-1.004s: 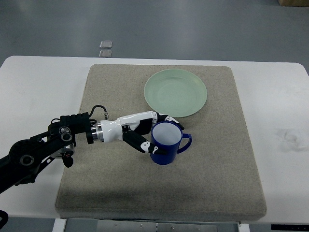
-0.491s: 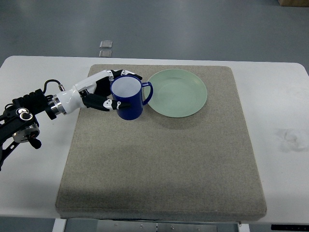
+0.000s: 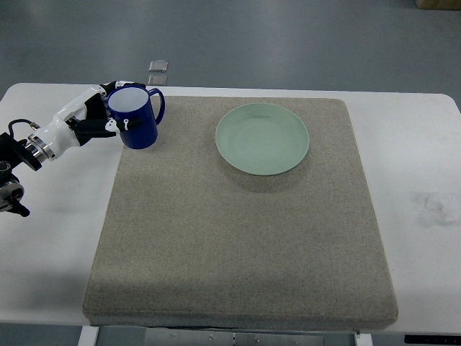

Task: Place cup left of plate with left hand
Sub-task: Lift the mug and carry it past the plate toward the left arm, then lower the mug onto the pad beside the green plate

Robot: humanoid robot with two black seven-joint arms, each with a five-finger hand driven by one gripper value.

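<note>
A dark blue cup (image 3: 135, 116) with a white inside and its handle to the right is held upright at the mat's far left edge, well left of the pale green plate (image 3: 262, 138). My left hand (image 3: 105, 115) is shut on the cup, fingers wrapped around its left side. The white forearm runs off to the left edge. I cannot tell whether the cup rests on the mat or hangs just above it.
A grey-beige mat (image 3: 238, 231) covers most of the white table (image 3: 425, 238). Two small grey squares (image 3: 158, 72) lie on the floor beyond the table's far edge. The right arm does not show.
My left hand has carried the cup from the mat's middle, in front of the plate, up and left to the mat's far left edge.
</note>
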